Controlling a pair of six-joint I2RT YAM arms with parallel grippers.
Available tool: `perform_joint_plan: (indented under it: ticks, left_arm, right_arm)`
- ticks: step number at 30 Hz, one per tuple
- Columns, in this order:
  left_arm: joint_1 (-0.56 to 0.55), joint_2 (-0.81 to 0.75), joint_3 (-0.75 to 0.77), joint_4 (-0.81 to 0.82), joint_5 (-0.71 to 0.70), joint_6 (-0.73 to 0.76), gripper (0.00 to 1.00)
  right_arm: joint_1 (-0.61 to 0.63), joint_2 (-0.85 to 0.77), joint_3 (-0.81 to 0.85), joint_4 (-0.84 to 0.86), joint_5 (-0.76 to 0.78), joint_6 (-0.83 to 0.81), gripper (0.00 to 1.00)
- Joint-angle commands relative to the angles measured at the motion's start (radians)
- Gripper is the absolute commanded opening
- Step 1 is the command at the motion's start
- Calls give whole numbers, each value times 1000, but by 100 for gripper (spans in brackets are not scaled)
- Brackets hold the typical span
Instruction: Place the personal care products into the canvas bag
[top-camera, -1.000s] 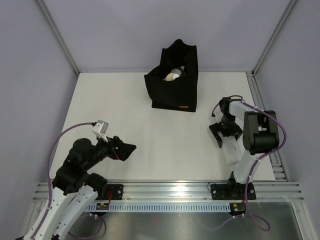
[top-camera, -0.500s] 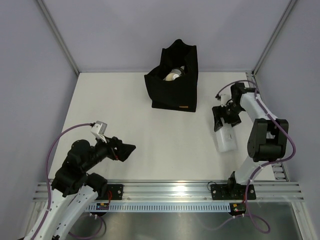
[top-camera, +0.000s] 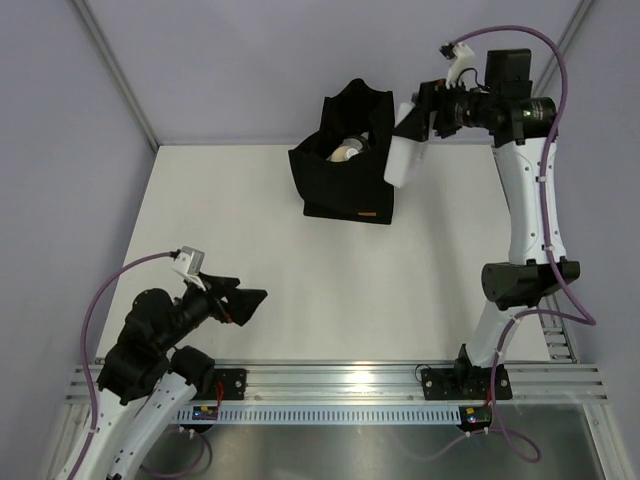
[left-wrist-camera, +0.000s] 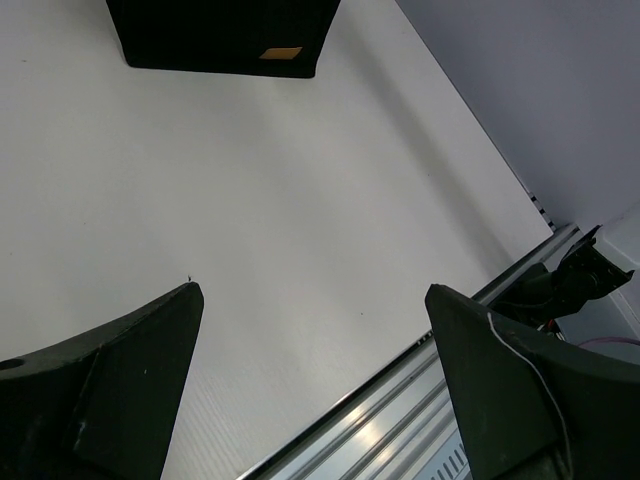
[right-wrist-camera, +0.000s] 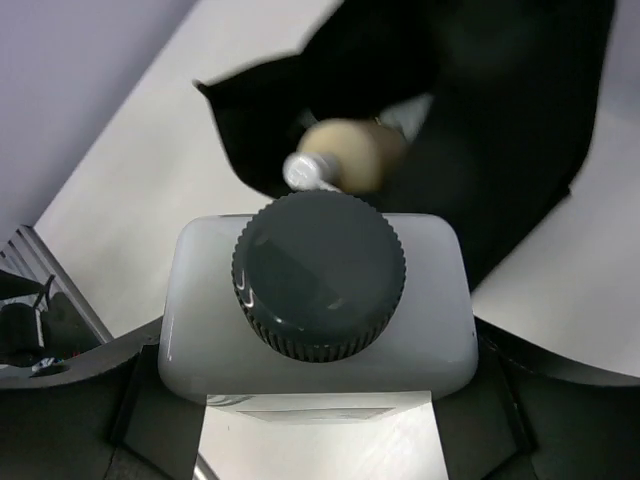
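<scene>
Your right gripper (top-camera: 418, 112) gripped the white bottle (top-camera: 402, 155) by the bag (top-camera: 340, 190), upper centre | left gripper (top-camera: 248, 303) gaped empty, lower left

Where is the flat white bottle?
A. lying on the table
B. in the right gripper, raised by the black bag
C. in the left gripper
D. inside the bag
B: the right gripper clamps the white bottle in the air beside the black bag.

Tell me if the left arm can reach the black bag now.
Probably: the left gripper is open, and only bare table lies between it and the bag. A long stretch, though.
</scene>
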Motion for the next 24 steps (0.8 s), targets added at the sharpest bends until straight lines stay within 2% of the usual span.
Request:
perform_joint_plan:
  ticks: [1,4,8,11,15,17,19,20,22,23,24]
  left_arm:
    - [0,15,1,39,-20,2,99]
    - [0,54,2,38,-17,5,99]
    - [0,107,10,27,-24,7,99]
    - [0,124,11,22,-27,5,99]
    - [-2,114,10,18,-50,-1,99]
    - [-2,103,10,16,-56,-3,99]
    - [0,95,10,15,-60,-6,99]
    - [0,89,10,15,-60,-6,99]
    - [0,80,10,18,-58,-6,99]
    - [-2,71,8,18,-58,-4,99]
    - [-2,65,7,22,-57,-6,99]
  right_arm:
    - [99,126,215,144,-48,167,0]
    - [150,209,354,304,-7,254,0]
    - [178,315,398,596,71,403,0]
    - [184,373,398,687,125,434,0]
    - [202,407,303,774,227,359,0]
    - [222,430,280,736,266,287,0]
    - [242,435,260,697,231,151,1]
    - [248,430,247,642,228,79,26]
    - [259,407,247,587,255,60,61]
    - [258,397,250,535,252,43,74]
    - [261,381,241,522,257,41,97]
